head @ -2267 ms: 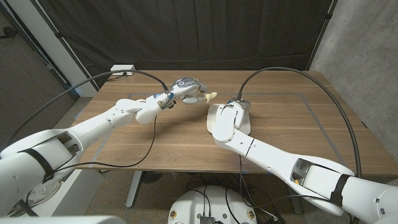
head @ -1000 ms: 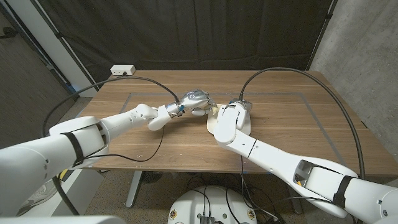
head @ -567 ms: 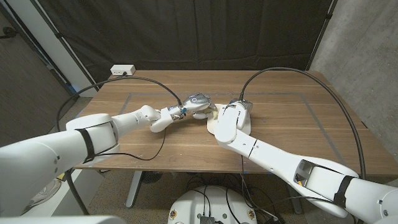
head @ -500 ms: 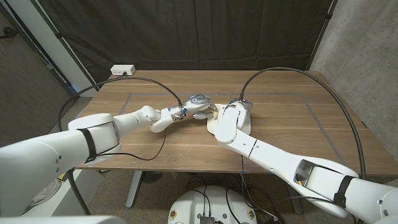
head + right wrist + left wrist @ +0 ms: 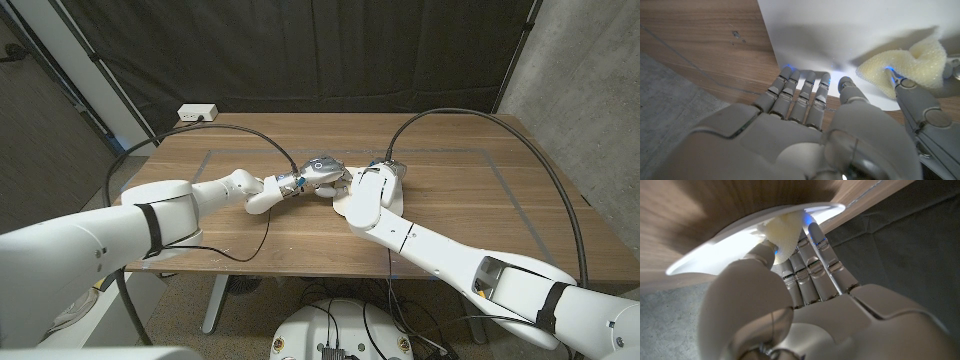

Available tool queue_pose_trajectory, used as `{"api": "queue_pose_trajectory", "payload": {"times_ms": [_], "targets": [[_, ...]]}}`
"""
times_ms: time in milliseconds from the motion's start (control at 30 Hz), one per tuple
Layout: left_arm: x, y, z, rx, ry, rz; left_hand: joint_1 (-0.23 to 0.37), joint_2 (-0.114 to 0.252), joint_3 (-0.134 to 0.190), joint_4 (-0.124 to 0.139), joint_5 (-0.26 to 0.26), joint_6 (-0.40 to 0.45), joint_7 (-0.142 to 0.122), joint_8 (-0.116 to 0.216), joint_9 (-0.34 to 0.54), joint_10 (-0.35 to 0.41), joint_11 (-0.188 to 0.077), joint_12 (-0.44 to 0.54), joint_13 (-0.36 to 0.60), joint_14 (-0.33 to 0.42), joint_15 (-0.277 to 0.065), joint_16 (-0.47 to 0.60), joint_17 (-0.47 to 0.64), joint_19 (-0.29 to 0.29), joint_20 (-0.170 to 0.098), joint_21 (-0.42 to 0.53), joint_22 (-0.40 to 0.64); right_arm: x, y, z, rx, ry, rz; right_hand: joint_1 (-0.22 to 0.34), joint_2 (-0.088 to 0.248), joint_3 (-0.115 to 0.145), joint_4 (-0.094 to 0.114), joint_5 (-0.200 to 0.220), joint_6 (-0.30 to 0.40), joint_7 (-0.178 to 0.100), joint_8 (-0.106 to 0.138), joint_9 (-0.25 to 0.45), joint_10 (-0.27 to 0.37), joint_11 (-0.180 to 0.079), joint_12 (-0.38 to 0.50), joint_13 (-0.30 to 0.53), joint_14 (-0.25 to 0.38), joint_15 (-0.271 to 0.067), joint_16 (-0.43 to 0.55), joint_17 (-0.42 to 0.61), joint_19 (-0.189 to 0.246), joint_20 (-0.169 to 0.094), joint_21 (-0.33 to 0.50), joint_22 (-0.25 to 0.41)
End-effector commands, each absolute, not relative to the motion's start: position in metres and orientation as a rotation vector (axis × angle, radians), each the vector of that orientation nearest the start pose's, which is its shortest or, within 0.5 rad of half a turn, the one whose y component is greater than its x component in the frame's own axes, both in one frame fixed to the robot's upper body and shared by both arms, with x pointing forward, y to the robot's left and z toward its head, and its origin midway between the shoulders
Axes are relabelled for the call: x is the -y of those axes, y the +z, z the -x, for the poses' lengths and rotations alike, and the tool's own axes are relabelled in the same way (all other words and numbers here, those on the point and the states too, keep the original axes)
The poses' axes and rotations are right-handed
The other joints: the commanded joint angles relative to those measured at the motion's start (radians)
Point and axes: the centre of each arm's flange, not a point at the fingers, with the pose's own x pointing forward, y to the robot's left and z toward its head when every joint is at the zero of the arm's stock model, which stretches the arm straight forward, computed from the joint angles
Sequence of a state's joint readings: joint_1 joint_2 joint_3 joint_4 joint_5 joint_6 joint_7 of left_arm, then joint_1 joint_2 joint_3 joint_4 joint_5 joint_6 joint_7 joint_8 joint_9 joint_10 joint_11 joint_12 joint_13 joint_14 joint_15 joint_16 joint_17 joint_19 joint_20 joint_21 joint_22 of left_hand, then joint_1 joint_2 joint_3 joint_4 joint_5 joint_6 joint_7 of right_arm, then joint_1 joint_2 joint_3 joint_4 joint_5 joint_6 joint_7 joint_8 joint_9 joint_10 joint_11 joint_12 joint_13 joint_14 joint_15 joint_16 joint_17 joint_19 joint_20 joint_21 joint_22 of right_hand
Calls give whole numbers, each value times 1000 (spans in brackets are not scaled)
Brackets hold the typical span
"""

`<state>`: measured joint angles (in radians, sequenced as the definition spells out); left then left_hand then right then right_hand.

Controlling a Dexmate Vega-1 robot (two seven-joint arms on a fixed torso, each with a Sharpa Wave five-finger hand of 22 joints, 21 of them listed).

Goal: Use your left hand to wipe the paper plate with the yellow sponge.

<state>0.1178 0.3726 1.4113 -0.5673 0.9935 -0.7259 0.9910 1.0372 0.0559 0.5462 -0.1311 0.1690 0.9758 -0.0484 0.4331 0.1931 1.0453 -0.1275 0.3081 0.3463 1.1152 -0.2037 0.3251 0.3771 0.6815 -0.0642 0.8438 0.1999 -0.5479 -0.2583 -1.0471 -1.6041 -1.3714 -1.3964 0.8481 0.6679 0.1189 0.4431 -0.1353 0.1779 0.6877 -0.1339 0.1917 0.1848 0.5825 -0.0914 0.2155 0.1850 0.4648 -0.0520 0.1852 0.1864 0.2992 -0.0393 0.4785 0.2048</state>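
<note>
Your table (image 5: pixel 250 215) carries the plate (image 5: pixel 392 199) near its middle, most of it hidden in the head view under your right arm. Your right hand (image 5: pixel 805 100) sits at the plate's far rim with its fingers held together and laid straight out, fingertips at the edge on the plate, holding nothing; I judge it is steadying the plate. Your left hand (image 5: pixel 322 172) is just beside the plate on its left side and grips the sponge (image 5: pixel 907 67), pinched between thumb and fingers. In the right wrist view the sponge lies on the plate's white surface near the rim, apparently touching it. So the pickup and the reach are done, and contact looks made at the edge only. What is left, as I judge it, is the wiping itself: you need to carry the sponge across the plate's middle and far side.
</note>
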Motion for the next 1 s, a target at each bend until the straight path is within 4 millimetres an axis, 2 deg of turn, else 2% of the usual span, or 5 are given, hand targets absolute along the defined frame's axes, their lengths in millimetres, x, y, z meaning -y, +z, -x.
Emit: {"api": "queue_pose_trajectory", "payload": {"times_ms": [33, 567, 700, 1000], "targets": [[-110, -40, -642, 1323, -681, -1537, 40, 30, -1, 2, 7, 49, 23, 4, 4, 32, -21, -3, 1, 0, -17, -2, 4, -4, -85, 12, -1, 94, -22, -590, -231, -283, 1354, -5, -2, 6, 0, 4, -1, 4, 0, 4, 5, -1, 1, 2, -2, -123, 2, 1, -3, -13, 4, 2], [-100, -39, -630, 1021, -958, -1203, 41, 28, -1, 3, 6, 54, 23, 1, 3, 38, -20, -12, 0, 0, -17, -6, 8, -16, -83, 25, -4, 96, -21, -594, -233, -274, 1347, -8, -2, 8, 0, 4, -3, 3, -1, 4, 5, -1, 1, 2, -2, -122, 2, 1, -4, -13, 5, 1], [-99, -38, -628, 1077, -933, -1258, 42, 28, -1, 3, 6, 50, 24, -2, 3, 36, -19, -14, 2, -1, -17, -7, 8, -21, -80, 27, -4, 96, -21, -594, -232, -272, 1347, -9, -3, 8, 0, 4, -2, 3, 0, 4, 6, 1, 1, 3, -1, -123, 2, 1, -4, -13, 6, 1], [-98, -38, -633, 1320, -746, -1496, 42, 26, -2, 4, 6, 35, 17, -12, 3, 39, -17, -20, 1, -3, -16, -11, 9, -26, -80, 36, -6, 98, -21, -595, -229, -270, 1339, -9, -4, 9, -2, 4, -1, 5, 0, 4, 6, 1, 1, 3, 0, -123, 2, 1, -4, -13, 7, 1]]}}
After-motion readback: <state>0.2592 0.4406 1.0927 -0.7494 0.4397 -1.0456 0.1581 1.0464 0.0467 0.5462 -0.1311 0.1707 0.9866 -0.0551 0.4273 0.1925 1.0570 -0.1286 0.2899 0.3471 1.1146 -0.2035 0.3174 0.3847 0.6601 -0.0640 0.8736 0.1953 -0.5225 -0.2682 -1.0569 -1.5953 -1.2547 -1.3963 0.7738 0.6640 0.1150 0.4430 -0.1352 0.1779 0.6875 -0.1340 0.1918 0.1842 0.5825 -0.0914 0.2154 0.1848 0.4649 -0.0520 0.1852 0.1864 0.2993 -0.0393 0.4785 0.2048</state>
